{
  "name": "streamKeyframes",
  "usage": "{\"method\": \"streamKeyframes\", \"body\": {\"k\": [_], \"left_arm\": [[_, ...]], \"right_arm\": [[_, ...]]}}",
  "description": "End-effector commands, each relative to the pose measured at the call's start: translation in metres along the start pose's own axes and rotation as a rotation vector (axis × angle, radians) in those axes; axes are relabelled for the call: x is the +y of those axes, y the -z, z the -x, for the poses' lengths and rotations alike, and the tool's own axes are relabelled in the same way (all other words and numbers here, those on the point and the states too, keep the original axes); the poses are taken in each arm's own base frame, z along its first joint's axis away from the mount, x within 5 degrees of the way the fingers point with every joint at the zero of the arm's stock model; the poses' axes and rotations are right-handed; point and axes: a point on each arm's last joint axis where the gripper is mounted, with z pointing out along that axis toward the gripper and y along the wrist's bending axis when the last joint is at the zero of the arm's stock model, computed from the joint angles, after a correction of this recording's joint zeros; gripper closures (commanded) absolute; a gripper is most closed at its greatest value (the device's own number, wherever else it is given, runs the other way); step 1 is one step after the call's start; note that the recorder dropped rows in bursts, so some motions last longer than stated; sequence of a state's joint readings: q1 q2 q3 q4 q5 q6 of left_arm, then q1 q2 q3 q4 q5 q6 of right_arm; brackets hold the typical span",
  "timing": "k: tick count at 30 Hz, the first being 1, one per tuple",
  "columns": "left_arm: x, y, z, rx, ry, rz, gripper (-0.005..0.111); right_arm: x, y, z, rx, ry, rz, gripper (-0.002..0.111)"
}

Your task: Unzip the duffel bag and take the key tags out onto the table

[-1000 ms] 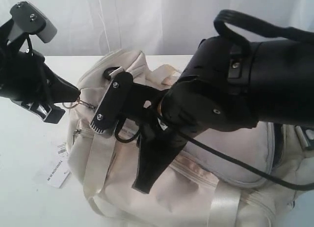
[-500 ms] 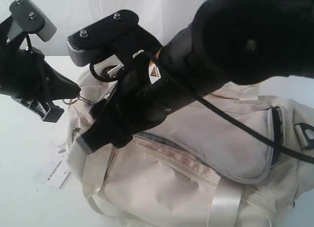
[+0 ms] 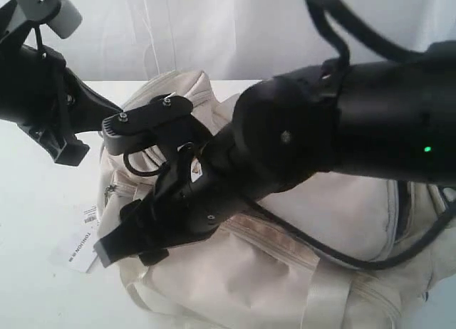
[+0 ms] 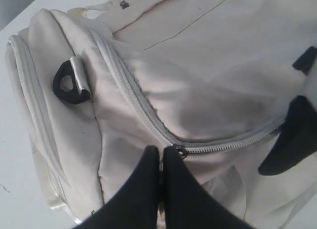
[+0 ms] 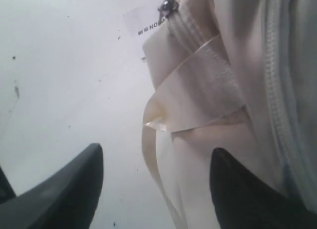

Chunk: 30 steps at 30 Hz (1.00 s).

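The left gripper (image 4: 161, 153) was shut tight at the left end of the bag (image 3: 249, 272), with the zipper pull (image 4: 179, 152) just beside its tips. The closed zipper (image 4: 133, 97) was judged to run off right, so the key tags were hidden. The right gripper (image 5: 156, 184) was held wide open.

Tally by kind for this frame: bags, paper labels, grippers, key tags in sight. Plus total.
duffel bag: 1
paper label: 1
grippers: 2 (left gripper, right gripper)
key tags: 0 in view
Total: 4
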<state>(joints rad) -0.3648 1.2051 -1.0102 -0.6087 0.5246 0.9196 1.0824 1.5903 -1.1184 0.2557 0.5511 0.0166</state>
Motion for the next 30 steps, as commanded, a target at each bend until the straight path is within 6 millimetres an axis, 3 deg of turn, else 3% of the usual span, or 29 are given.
{"method": "streamKeyframes", "body": {"k": [1,7,14,23,30], "left_arm": [[-0.001,0.005,0.004,-0.028,0.010,0.004,0.107],[-0.002,0.005,0.008,-0.070,-0.003,-0.014,0.107],[-0.002,0.004,0.008,-0.078,-0.012,-0.014,0.107],[-0.001,0.003,0.008,-0.077,-0.012,-0.012,0.107],[-0.001,0.003,0.008,-0.076,-0.011,-0.014,0.107]], "right_arm": [[-0.004,-0.023,0.004,-0.085,-0.051,-0.011,0.049],[-0.010,-0.048,0.007,-0.144,-0.104,-0.023,0.053],[-0.011,-0.052,-0.008,0.021,-0.045,-0.034,0.109],[-0.013,-0.047,-0.034,0.312,0.061,-0.053,0.108],[-0.010,-0.051,-0.019,0.139,0.009,-0.030,0.108]]}}
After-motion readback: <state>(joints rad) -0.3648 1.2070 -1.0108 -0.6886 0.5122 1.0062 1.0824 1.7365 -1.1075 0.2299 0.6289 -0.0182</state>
